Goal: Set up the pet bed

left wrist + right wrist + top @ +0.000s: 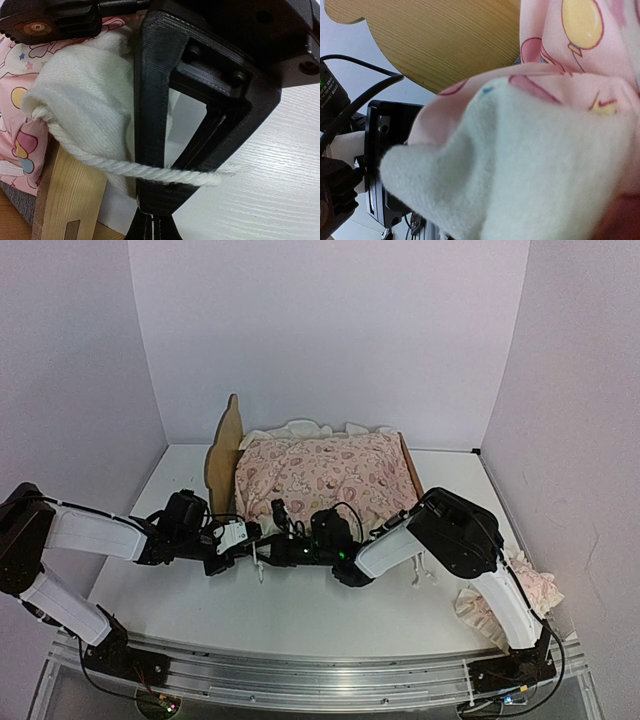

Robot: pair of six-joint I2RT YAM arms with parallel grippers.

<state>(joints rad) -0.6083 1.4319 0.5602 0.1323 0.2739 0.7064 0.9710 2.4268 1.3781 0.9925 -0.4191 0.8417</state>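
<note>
Lab test cell: plain white walls [330, 330] enclosing a white table [300, 610].

Light plywood pet bed [222, 455] at back middle of white tabletop [300, 615].
Pink printed ruffled cover [325, 475] lies on it; small pink ruffled pillow [530, 585] well to its right, nearer the front.

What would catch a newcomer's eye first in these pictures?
The pink printed cover with cream ruffles fills the wooden pet bed at the table's far middle. The left arm and right arm reach to its near edge, and a white cord crosses the left hand.
</note>
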